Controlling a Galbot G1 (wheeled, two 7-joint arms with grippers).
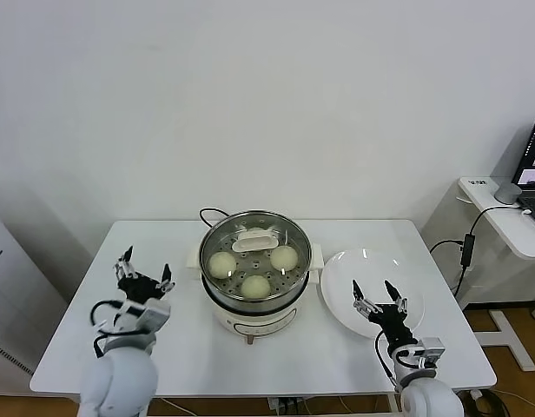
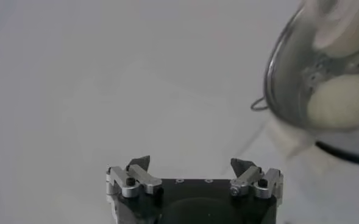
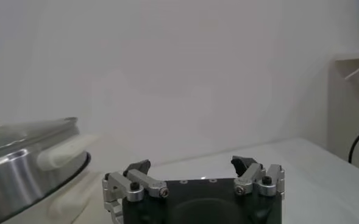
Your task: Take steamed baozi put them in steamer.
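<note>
**On white table: buns in steamer, both grippers wide**

On table point(image 1: 354, 356), centre: steamer point(image 1: 254, 300), glass lid point(image 1: 255, 236) on top, three steamed baozi point(image 1: 255, 285) visible inside. Beside it, right: white plate point(image 1: 341, 282). Left gripper point(image 1: 144, 274) spread wide, empty, left of steamer. Right gripper point(image 1: 377, 294) spread wide, empty, over plate.

The right gripper point(image 3: 193, 167) is wide open with nothing in it. The shiny steamer point(image 3: 27, 159) sits near it on the white table point(image 3: 325, 173). A white wall point(image 3: 185, 67) stands far behind.
</note>
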